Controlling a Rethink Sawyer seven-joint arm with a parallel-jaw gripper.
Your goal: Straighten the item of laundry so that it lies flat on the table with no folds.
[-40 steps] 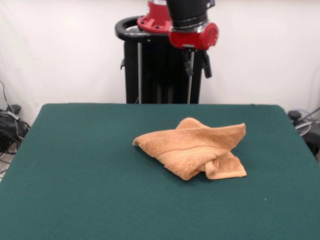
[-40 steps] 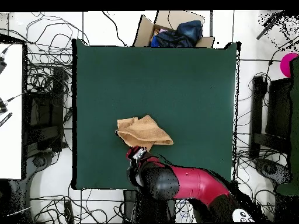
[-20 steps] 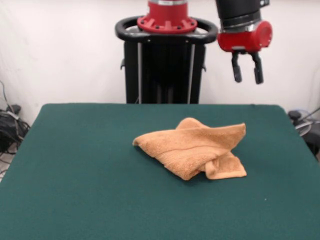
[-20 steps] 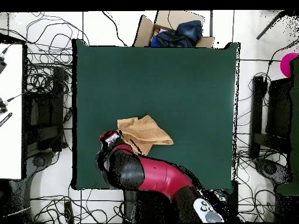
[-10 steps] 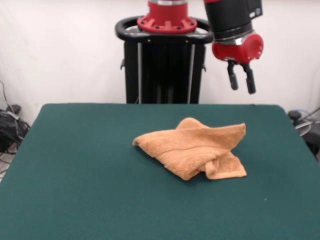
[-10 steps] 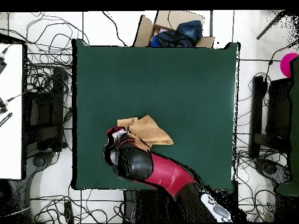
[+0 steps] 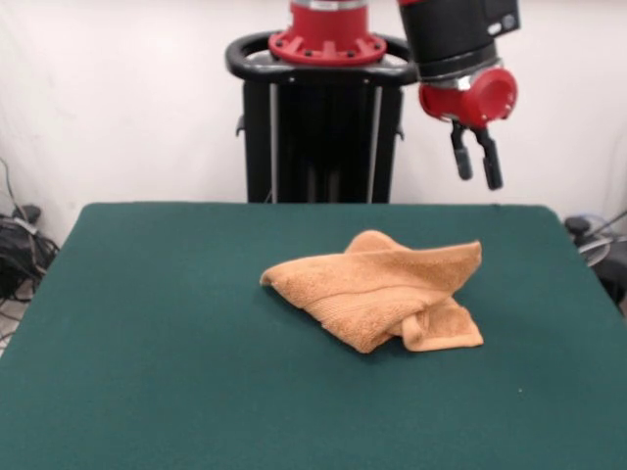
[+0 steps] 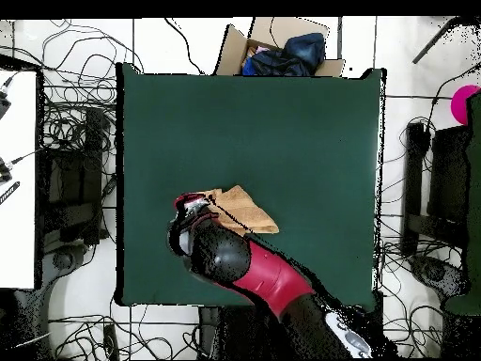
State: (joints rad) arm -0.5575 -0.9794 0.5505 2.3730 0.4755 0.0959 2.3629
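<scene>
Where the arm [image 8: 240,268] crosses overhead, it hides part of the towel [image 7: 377,289]

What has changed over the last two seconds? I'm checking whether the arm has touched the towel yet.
Only the arm moved. In the front view its tool swung from in front of the pedestal toward the right, then dipped slightly; it hangs open above the towel's right end, holding nothing. Seen from overhead, the arm now covers one end of the towel. The towel lies crumpled and folded exactly as before.
</scene>
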